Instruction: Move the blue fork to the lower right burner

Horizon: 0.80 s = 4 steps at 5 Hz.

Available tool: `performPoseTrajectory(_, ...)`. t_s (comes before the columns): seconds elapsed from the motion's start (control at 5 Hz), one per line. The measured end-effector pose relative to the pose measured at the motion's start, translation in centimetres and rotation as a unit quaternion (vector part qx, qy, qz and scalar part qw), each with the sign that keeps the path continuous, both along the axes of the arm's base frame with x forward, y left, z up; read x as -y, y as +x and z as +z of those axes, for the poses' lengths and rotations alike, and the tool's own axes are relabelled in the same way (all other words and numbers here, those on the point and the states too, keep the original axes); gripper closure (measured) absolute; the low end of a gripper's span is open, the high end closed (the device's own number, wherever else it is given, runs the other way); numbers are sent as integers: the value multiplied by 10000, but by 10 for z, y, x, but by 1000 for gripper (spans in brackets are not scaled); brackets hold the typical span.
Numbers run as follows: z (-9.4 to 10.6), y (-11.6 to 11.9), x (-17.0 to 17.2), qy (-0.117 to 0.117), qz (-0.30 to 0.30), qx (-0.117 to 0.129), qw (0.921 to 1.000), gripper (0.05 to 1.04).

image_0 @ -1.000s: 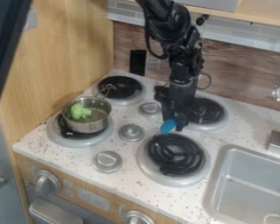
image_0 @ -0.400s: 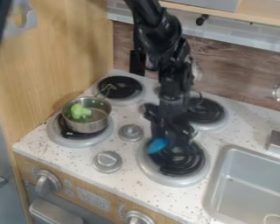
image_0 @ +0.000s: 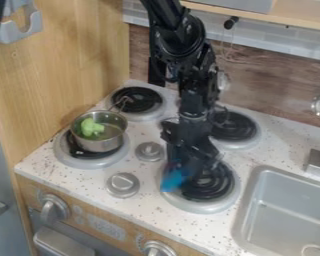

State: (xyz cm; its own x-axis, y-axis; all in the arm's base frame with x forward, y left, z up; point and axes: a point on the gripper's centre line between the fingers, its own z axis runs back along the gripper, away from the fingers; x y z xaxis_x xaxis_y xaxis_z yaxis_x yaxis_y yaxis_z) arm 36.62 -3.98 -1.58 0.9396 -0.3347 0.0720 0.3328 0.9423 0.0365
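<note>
A: State the position of the blue fork (image_0: 173, 181).
B: Blue end: at the tip of the gripper (image_0: 188, 167), projecting down and to the left of the jaws in the camera view. It overlaps the left rim of the lower right burner (image_0: 209, 206). Contact with the burner cannot be determined.

A: State of the jaws?
B: Closed on the fork, pointing down over the upper left part of that burner. The exact gap between them is too blurred to read.

A: Surroundings, left of the jaws?
B: Two knobs: the upper knob (image_0: 149, 151) near, the lower knob (image_0: 123, 184) farther down. A strip of speckled counter (image_0: 146, 210) runs between the lower knob and the burner. Farther left, the metal pot (image_0: 99, 145) stands on its burner, holding a green item (image_0: 91, 127).

A: Right and behind?
B: Right: counter surface, then the near rim of the sink (image_0: 246, 200), well apart from the jaws. Behind and to the right: the upper right burner (image_0: 237, 129).

A: Front?
B: Remaining burner coil, burner rim, a counter strip, then the counter's front edge.
</note>
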Motion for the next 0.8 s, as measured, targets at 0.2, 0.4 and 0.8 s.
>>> performPoseTrajectory(0.2,9,5,2,-14,-1,-79,10000,73)
performPoseTrajectory(0.4,10,3,3,-37,60,-205,9998,72)
performPoseTrajectory(0.8,35,0,-1,-117,416,-111,9990,85)
